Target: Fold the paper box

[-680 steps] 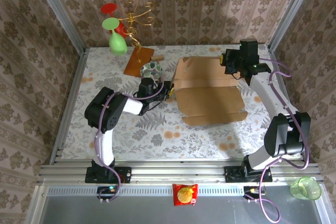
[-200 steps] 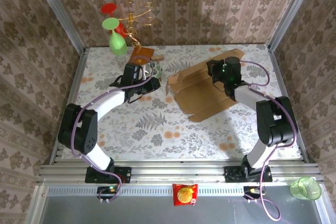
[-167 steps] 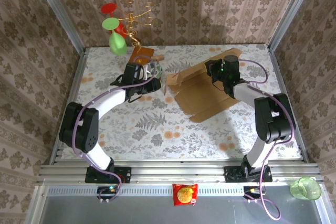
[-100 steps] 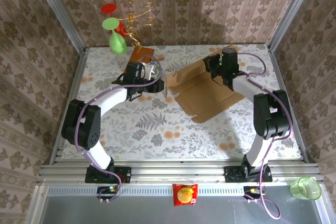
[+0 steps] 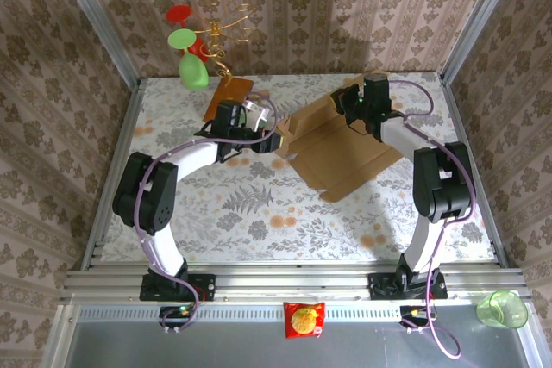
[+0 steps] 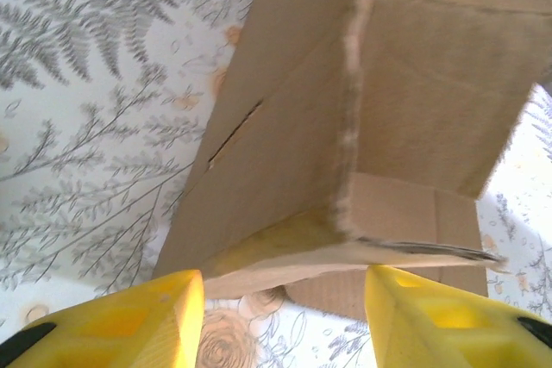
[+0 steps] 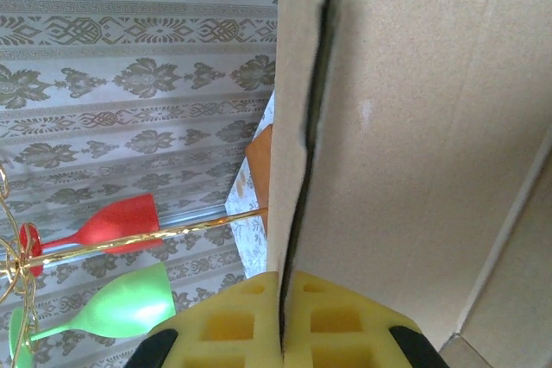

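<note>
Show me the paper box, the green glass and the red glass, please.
paper box [image 5: 345,148]: top view, on its flat middle panel.
green glass [image 7: 134,299]: right wrist view, on its bowl.
red glass [image 7: 125,217]: right wrist view, on its bowl.

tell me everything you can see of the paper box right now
The paper box is plain brown cardboard, a die-cut sheet with creases and a slit, partly folded: panels at its back and left stand up, the rest lies flat on the floral table. The right claw is shut on a raised panel's edge. The left claw is open, facing the raised left corner; contact there is unclear.
</note>
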### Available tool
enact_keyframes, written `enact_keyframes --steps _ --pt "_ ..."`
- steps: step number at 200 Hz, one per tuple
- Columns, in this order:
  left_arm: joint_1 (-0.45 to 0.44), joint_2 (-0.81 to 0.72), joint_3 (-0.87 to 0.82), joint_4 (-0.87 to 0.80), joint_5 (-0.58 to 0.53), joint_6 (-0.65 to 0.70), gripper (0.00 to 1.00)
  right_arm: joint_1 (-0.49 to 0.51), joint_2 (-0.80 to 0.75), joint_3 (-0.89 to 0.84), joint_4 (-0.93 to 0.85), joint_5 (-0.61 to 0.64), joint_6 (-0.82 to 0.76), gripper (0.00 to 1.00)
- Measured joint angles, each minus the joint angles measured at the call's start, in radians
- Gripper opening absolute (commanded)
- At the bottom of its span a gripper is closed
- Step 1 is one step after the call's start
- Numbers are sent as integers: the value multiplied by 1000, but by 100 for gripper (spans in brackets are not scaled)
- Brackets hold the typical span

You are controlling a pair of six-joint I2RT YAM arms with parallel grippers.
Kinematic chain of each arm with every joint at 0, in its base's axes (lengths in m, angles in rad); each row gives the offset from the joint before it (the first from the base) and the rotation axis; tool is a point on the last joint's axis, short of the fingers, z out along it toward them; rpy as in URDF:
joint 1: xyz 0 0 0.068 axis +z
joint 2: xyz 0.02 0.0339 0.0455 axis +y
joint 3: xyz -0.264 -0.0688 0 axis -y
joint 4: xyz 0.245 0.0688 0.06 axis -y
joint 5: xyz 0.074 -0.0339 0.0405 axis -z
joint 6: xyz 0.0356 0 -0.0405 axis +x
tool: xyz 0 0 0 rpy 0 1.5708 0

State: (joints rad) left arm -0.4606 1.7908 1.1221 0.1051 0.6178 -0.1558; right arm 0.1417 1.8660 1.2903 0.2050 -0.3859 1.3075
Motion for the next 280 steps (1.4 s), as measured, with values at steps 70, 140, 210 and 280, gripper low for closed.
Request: enact_keyframes --steps 70,140,210,280 --pt "-34 10 -2 55 37 -2 46 -16 11 17 -2 -14 -7 0" --pt "-92 10 -19 164 -11 -40 46 -16 11 -54 122 -39 -5 0" --pt "-114 38 -26 237 -111 -88 48 -17 11 -120 249 -42 6 0" --pt "-182 49 -76 283 -293 -128 49 -17 11 -140 291 -42 16 0"
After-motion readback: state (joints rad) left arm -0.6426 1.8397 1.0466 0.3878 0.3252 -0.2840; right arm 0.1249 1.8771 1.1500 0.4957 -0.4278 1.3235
